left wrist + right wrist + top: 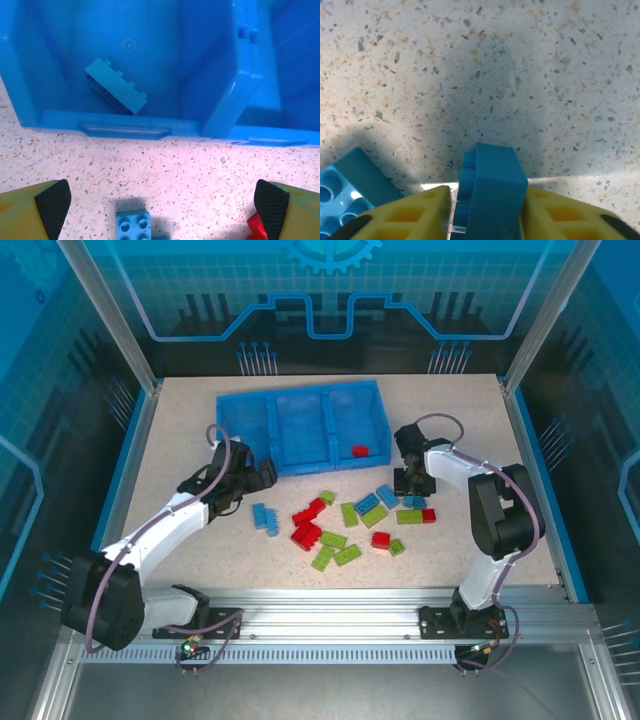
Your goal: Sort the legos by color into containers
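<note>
Seemingly, the right end effector (487,200) pinches a blue lego (495,172).

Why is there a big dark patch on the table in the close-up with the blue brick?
Right wrist view: the soft grey patch on the table is a shadow, likely from the arm over the held blue brick. Left wrist view: the teal brick in the tray looks dim. Top view: light is even.

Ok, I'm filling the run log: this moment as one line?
left gripper open by tray | blue lego in left bin | right gripper shut on second blue lego
</note>
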